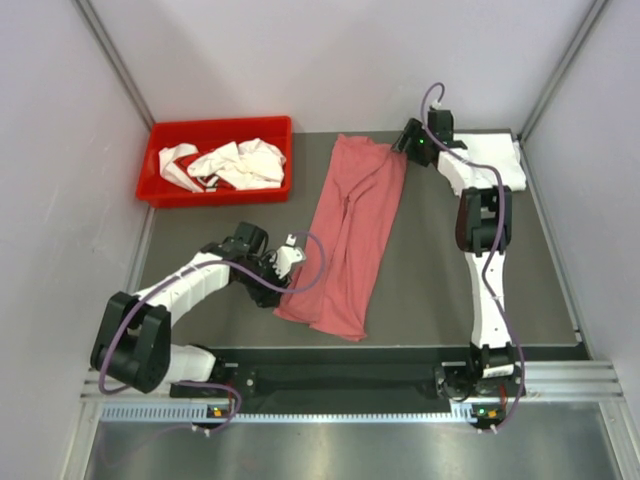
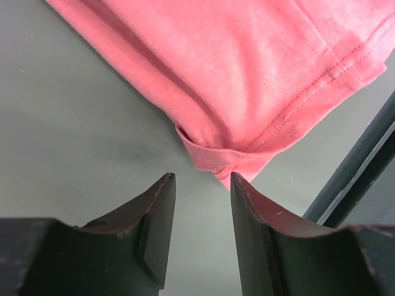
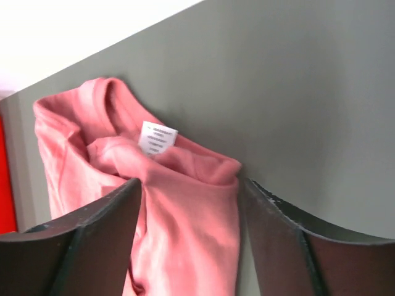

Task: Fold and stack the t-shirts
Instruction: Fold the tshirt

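Note:
A pink t-shirt (image 1: pixel 350 230), folded lengthwise, lies on the dark mat from the back centre down toward the front. My left gripper (image 1: pixel 292 262) is at the shirt's near left edge. In the left wrist view it (image 2: pixel 202 180) is open and empty, and the shirt's hem corner (image 2: pixel 216 161) lies just past the fingertips. My right gripper (image 1: pixel 404 143) is at the shirt's far right corner. In the right wrist view it (image 3: pixel 191 185) is open, and the jaws straddle the bunched collar end (image 3: pixel 185 216) near the white label (image 3: pixel 157 137).
A red bin (image 1: pixel 218 160) with several crumpled white shirts stands at the back left. White folded cloth (image 1: pixel 490 165) lies at the back right under the right arm. A black rail (image 1: pixel 400 352) runs along the mat's near edge.

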Controlling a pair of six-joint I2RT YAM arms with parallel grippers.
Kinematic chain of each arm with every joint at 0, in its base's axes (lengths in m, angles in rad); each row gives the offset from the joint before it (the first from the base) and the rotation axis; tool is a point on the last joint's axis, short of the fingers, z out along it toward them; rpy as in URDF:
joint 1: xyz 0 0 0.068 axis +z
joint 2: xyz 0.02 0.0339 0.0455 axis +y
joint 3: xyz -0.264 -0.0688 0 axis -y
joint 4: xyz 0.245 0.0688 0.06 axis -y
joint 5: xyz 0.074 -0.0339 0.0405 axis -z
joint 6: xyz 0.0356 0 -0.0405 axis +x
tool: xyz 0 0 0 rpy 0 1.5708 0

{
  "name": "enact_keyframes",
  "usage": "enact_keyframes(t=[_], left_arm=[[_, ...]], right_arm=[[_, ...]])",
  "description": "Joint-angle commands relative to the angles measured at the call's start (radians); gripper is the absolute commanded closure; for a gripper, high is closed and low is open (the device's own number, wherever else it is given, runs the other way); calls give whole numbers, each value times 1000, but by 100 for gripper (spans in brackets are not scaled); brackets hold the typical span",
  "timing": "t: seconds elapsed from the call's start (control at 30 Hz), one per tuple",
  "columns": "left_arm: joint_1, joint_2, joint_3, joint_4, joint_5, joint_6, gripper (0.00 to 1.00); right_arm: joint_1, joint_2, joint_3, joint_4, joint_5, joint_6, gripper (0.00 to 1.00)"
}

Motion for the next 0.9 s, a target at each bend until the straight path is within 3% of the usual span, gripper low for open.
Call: enact_keyframes(t=[0.0, 0.1, 0.3, 0.33, 0.43, 0.53, 0.73, 0.87], left_arm=[[-8, -51, 26, -2, 4, 6, 53], [-8, -91, 14, 8, -34, 18, 52], [-19, -66, -3, 57, -86, 15, 47], [-22, -66, -8, 62, -86, 18, 47], [-51, -72, -19, 64, -80, 27, 46], [-75, -68, -19, 59, -68, 41, 46], [-118, -39, -49, 77, -68, 65, 45], [-131, -13, -83, 120, -56, 76, 48]], right_arm=[[-4, -133, 4, -30, 73, -34, 32], [-2, -279, -137, -34, 121, -71, 31], [10, -655, -655, 39, 173, -41, 32], [30, -704, -811, 62, 161, -18, 32], [108, -868, -1076, 131, 152, 24, 34], [217, -980, -1272, 200, 141, 99, 34], [399, -1042, -1426, 230, 169, 223, 38], [446, -1004, -1478, 318, 149, 275, 44]])
